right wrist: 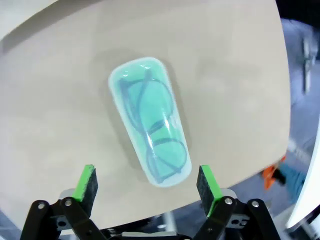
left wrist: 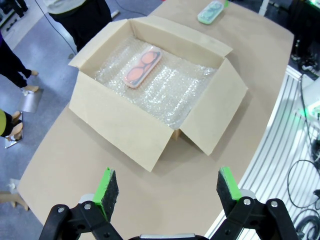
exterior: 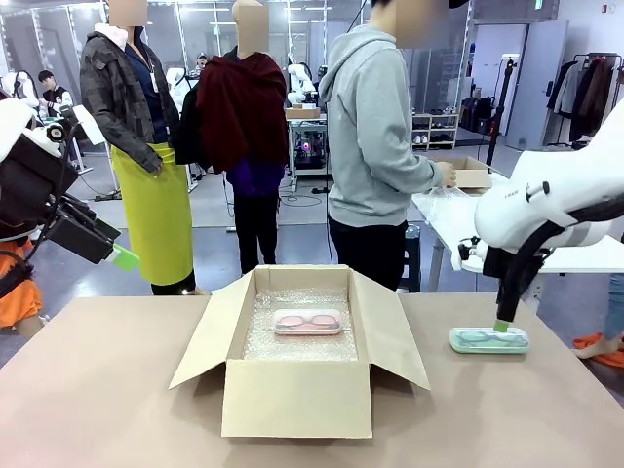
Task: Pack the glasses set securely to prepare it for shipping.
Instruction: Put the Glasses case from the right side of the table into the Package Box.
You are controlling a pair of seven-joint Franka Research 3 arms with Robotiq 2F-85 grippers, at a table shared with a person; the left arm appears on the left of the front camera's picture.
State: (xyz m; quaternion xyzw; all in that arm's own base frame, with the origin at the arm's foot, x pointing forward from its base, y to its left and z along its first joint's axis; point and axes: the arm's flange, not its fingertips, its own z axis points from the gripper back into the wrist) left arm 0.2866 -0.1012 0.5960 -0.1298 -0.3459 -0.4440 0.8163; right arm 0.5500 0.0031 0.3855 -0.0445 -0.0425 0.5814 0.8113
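Observation:
The glasses set is two flat cases. The pale pink case [exterior: 308, 322] [left wrist: 142, 68] lies on bubble wrap inside the open cardboard box [exterior: 297, 398] [left wrist: 120, 125] at the table's middle. On the bare table to the box's right lies the mint green case [exterior: 488, 339] [left wrist: 210, 12] [right wrist: 150, 122]. My right gripper [exterior: 503, 327] [right wrist: 146, 184] hangs open just above the green case, its pads wide apart and nothing between them. At the left, my left gripper [exterior: 124, 258] [left wrist: 167, 187] is raised and open, looking down at the box from a distance.
The box's flaps [exterior: 210, 331] stand spread outward on all sides. A person in a grey hoodie [exterior: 375, 146] stands beyond the far edge, hands at a side table [exterior: 458, 219] with another box. The tabletop [exterior: 107, 390] is bare left of the box.

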